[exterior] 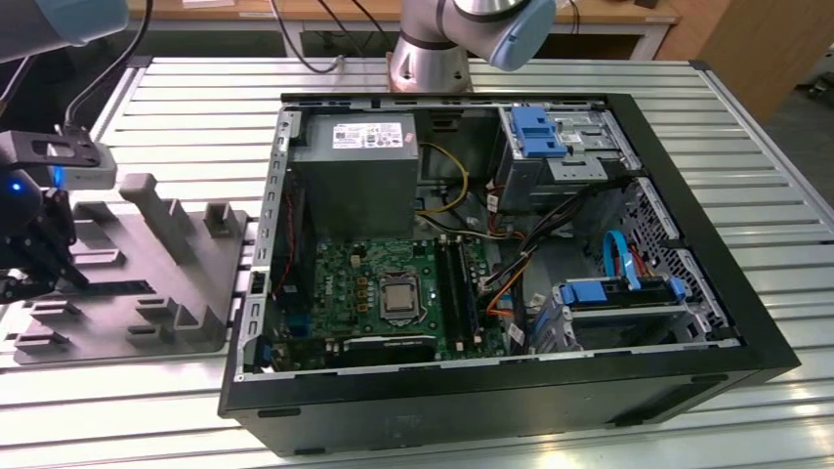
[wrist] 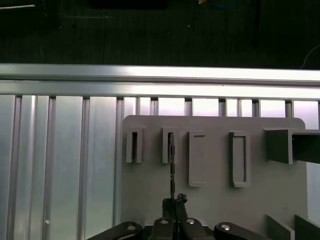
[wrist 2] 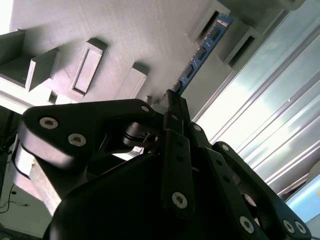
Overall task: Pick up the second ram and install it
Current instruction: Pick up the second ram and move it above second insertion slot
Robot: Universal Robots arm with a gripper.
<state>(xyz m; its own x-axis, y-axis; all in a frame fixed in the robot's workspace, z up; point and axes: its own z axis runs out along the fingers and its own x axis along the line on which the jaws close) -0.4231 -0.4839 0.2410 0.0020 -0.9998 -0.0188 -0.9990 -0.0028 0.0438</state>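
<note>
At the exterior view's left, over the grey moulded plastic holder [exterior: 146,293], the long blue circuit-board ram stick [wrist 2: 200,52] is held on edge, its far end clear of the narrow slots [wrist: 164,146], well apart from the open black computer case [exterior: 521,391]. My black gripper [wrist: 173,201] is clenched on its near end. Knocked, it could tilt in the jaws and slip.

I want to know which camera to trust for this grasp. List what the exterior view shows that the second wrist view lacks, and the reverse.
Exterior view: the open computer case with its green motherboard. Second wrist view: the blue second ram held on edge above the grey holder, with the gripper shut on its near end. Both: the grey holder and the gripper.
</note>
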